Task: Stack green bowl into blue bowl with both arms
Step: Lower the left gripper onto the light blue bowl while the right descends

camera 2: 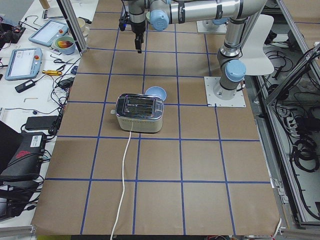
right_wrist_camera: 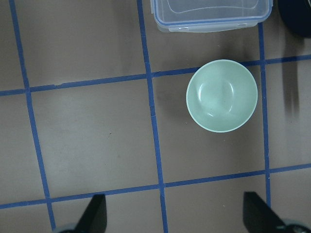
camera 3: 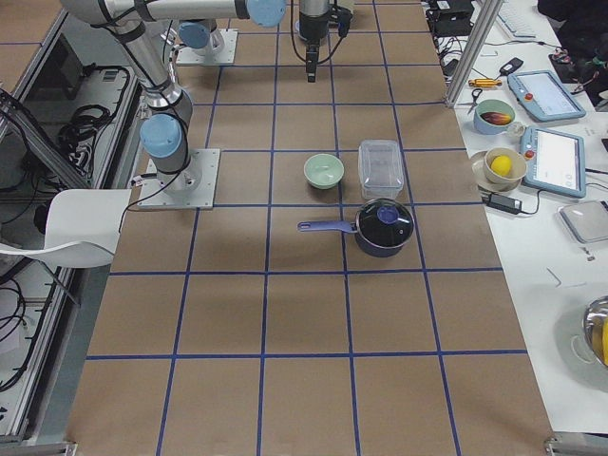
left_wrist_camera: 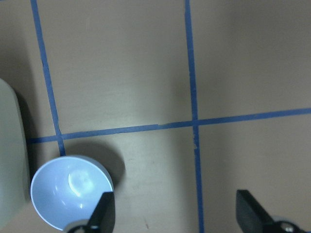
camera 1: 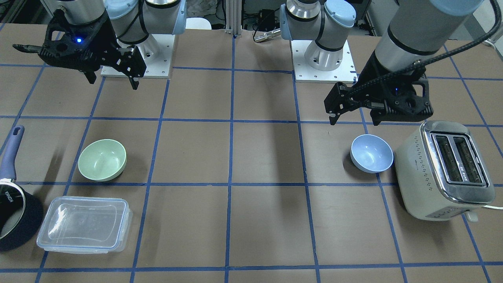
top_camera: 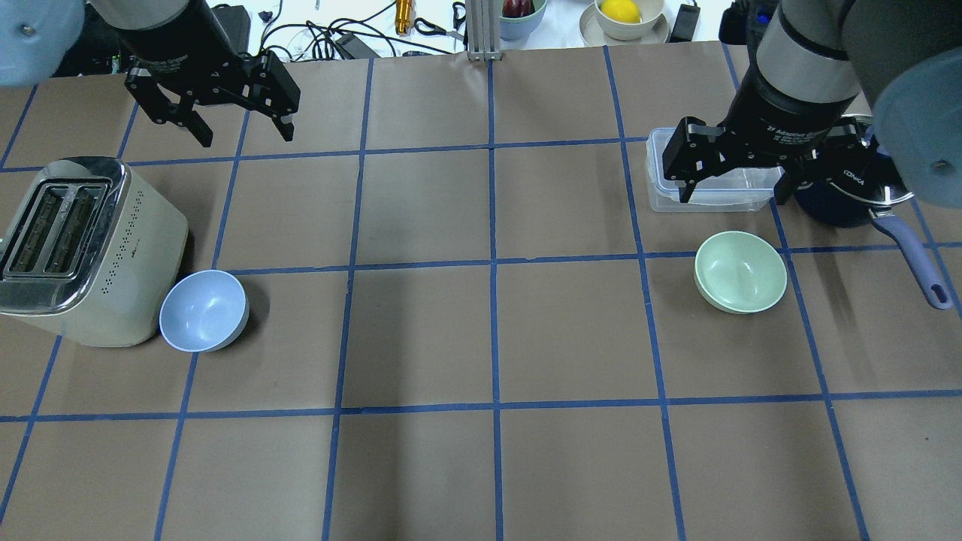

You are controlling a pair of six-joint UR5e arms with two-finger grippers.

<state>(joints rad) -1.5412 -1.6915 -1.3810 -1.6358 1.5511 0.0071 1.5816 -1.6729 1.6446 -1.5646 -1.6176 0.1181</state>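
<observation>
The pale green bowl (camera 1: 102,160) sits upright on the table, also in the overhead view (top_camera: 740,271) and right wrist view (right_wrist_camera: 222,95). The pale blue bowl (camera 1: 371,153) sits upright at the other end, next to the toaster, also overhead (top_camera: 204,310) and in the left wrist view (left_wrist_camera: 70,191). My right gripper (top_camera: 733,197) hangs open and empty above the table, just beyond the green bowl (camera 3: 324,171). My left gripper (top_camera: 246,137) hangs open and empty, just beyond the blue bowl (camera 2: 155,92). In the front view the left gripper (camera 1: 353,122) is near the blue bowl.
A cream toaster (top_camera: 83,248) stands close beside the blue bowl, its cord running to the table's end. A clear lidded container (camera 1: 84,224) and a navy saucepan with a purple handle (camera 1: 15,212) lie near the green bowl. Blue tape lines grid the brown table.
</observation>
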